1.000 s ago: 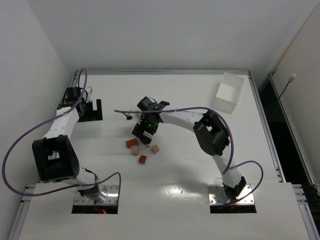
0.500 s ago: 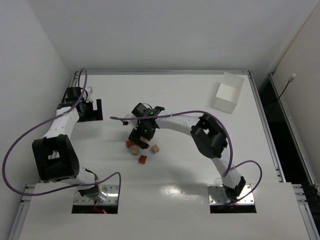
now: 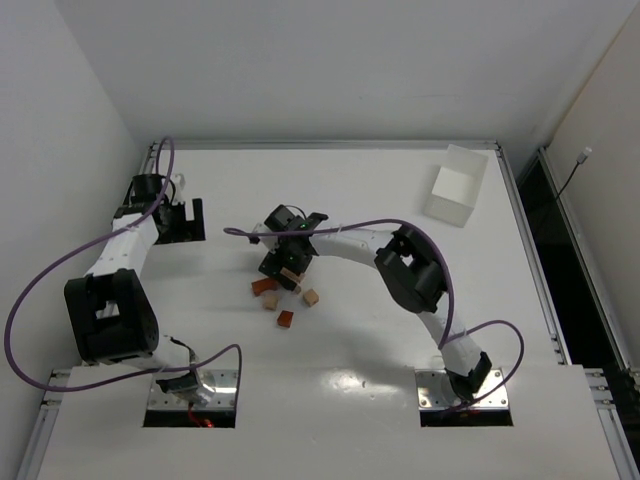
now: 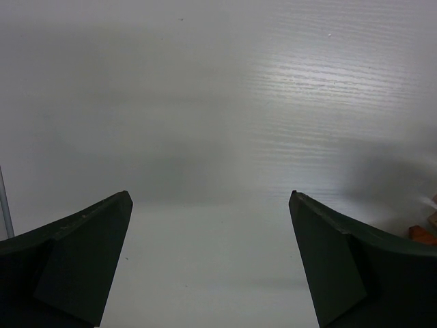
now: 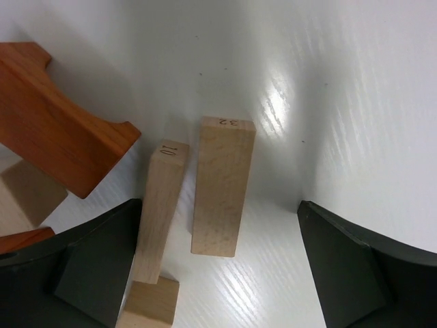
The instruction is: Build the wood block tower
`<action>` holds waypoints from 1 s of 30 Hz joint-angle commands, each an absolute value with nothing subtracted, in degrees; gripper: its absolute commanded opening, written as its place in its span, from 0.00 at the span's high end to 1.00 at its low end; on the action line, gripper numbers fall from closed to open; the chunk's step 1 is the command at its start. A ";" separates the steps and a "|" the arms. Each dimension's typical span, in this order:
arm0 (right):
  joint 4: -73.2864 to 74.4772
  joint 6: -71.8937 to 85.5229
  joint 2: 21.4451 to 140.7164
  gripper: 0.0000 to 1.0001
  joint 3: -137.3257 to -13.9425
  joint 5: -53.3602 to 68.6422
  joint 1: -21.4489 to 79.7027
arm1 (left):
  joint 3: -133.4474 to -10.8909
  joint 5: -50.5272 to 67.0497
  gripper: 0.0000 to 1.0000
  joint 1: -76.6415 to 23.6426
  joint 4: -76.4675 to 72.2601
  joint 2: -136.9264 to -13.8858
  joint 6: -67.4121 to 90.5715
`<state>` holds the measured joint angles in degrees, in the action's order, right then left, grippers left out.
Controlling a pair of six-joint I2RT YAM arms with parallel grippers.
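Observation:
The wood blocks lie loose on the white table. In the right wrist view, two pale tan bars, marked 32 (image 5: 224, 184) and 10 (image 5: 160, 212), lie side by side between my fingers. A small tan cube (image 5: 147, 307) sits at the near end of bar 10. A reddish-brown notched block (image 5: 61, 123) lies to the left. My right gripper (image 5: 220, 202) is open, low over the bars (image 3: 291, 275). In the top view a reddish block (image 3: 264, 287), a tan cube (image 3: 311, 297) and a red cube (image 3: 286, 319) lie beside it. My left gripper (image 3: 185, 220) is open and empty (image 4: 209, 195).
A white rectangular box (image 3: 458, 185) stands at the back right. Purple cables loop off both arms. A sliver of a reddish block (image 4: 423, 234) shows at the right edge of the left wrist view.
My right gripper has moved a little left and down over the blocks, and its elbow has swung left. The left arm has not moved.

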<state>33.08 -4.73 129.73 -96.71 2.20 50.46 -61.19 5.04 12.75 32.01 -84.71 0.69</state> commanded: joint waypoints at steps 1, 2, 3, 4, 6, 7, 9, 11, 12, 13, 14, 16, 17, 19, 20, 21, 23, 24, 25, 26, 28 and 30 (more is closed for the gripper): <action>32.87 -4.39 132.19 0.08 -97.47 2.81 50.27 | -61.52 4.48 0.00 13.88 30.50 -84.99 0.27; 32.87 -4.39 132.19 0.16 -96.95 2.81 50.27 | -61.52 4.48 0.00 13.89 30.50 -85.60 0.26; 32.87 -4.39 132.19 0.37 -96.94 2.81 50.27 | -61.52 4.48 0.00 13.89 30.50 -86.13 0.26; 32.87 -4.39 132.19 0.48 -96.94 2.81 50.27 | -62.05 4.48 0.00 13.89 30.50 -86.13 0.26; 32.87 -4.39 132.19 0.93 -96.94 3.34 50.27 | -62.05 4.48 0.00 13.89 30.50 -86.83 0.26; 32.87 -4.39 132.19 1.00 -96.94 3.34 50.27 | -62.66 4.48 0.00 13.89 30.50 -86.84 0.79; 34.36 -4.39 132.19 1.00 -98.34 2.64 50.27 | -63.19 5.09 0.00 13.89 30.50 -87.54 0.79; 34.37 -2.82 132.19 1.00 -99.65 -2.18 49.75 | -63.72 5.79 0.00 13.89 30.50 -88.24 1.41; 35.58 -1.77 132.19 1.00 -100.54 -3.94 49.75 | -63.72 5.80 0.00 13.89 30.50 -88.24 1.41; 36.12 -0.63 132.19 1.00 -101.42 -8.74 48.70 | -63.72 5.80 0.00 13.89 29.89 -88.24 2.54; 36.12 1.47 131.67 1.00 -101.95 -10.53 47.30 | -63.72 5.80 0.00 13.89 29.19 -87.72 3.16; 36.12 3.85 130.00 1.00 -101.95 -15.87 45.80 | -63.72 5.80 0.00 13.89 28.40 -86.93 4.56; 36.12 6.83 129.21 1.00 -101.95 -17.65 44.14 | -63.72 5.19 0.00 13.19 28.39 -86.92 4.57; 36.91 8.60 128.68 1.00 -101.95 -20.02 42.72 | -63.72 4.39 0.00 10.91 27.77 -86.22 4.57; 36.91 11.14 128.67 1.00 -101.95 -20.04 41.41 | -63.72 3.79 0.00 10.29 27.77 -85.70 4.57; 37.52 12.64 128.67 1.00 -102.56 -20.04 40.79 | -63.72 3.78 0.00 9.50 27.77 -85.69 4.57; 37.53 15.28 127.97 1.00 -103.88 -19.26 40.25 | -63.72 3.78 0.00 8.97 27.25 -85.69 4.57; 38.14 17.99 127.97 1.00 -104.67 -17.25 39.47 | -63.72 3.78 0.00 8.96 27.25 -85.69 4.57; 38.14 19.41 127.97 1.00 -106.42 -15.92 38.77 | -63.72 3.78 0.00 8.96 27.25 -85.69 4.57; 38.14 20.90 128.58 1.00 -107.39 -14.86 38.76 | -63.72 3.78 0.00 8.96 27.25 -85.69 4.57; 38.14 25.38 129.54 1.00 -110.47 -12.14 38.23 | -63.72 3.78 0.00 8.96 27.77 -85.69 4.57; 38.14 29.94 130.69 1.00 -111.97 -8.72 37.62 | -63.19 3.78 0.00 8.96 27.77 -85.69 5.09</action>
